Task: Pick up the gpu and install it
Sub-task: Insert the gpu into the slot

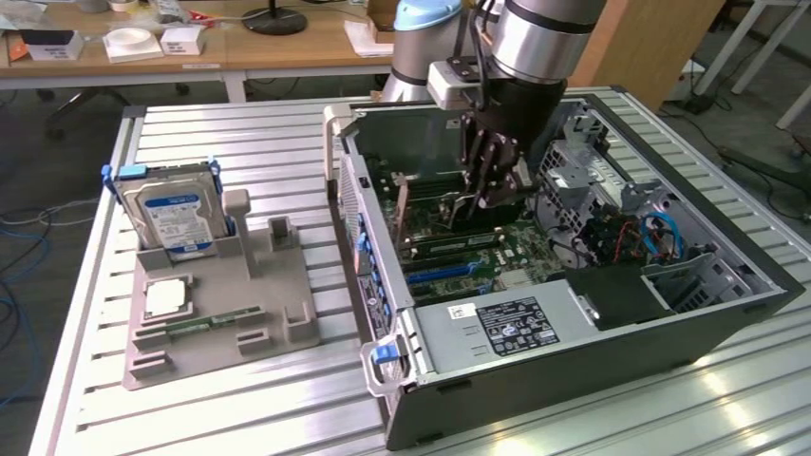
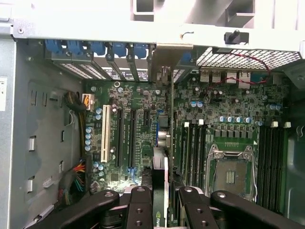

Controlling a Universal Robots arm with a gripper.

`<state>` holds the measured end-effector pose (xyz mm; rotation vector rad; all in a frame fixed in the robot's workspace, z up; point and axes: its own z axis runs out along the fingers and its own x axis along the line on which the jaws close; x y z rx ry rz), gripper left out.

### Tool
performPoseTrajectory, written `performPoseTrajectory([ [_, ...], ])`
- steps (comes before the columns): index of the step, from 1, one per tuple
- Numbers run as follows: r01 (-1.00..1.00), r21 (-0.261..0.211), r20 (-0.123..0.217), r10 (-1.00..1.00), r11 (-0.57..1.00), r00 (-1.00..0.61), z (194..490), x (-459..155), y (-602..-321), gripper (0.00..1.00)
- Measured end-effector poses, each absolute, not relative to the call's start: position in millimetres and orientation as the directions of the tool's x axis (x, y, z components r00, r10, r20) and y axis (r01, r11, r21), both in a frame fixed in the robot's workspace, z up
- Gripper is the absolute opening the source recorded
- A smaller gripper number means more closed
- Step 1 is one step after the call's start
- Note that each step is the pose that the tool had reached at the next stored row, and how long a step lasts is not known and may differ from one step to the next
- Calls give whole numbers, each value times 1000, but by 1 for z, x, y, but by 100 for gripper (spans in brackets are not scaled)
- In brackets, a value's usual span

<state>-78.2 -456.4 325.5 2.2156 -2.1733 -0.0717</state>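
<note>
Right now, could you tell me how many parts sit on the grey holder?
3: a hard drive upright at the far end, a silver chip lying flat before it, a green memory stick beside that. None looks hidden.

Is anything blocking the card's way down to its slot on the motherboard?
Nothing visible does. The hand grips the card edge-on above the motherboard, its bracket at the rear openings of the case. The slot directly beneath is hidden by the card itself.

Open computer case (image 1: 571, 380), blue-labelled hard drive (image 1: 174, 214) upright in grey fixture (image 1: 285, 290), slatted table (image 1: 241, 142)
</note>
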Motion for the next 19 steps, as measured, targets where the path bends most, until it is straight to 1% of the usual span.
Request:
performPoseTrajectory([
  [19,-998,59,-4,-1000,-19,19,297,-85,-457,26],
])
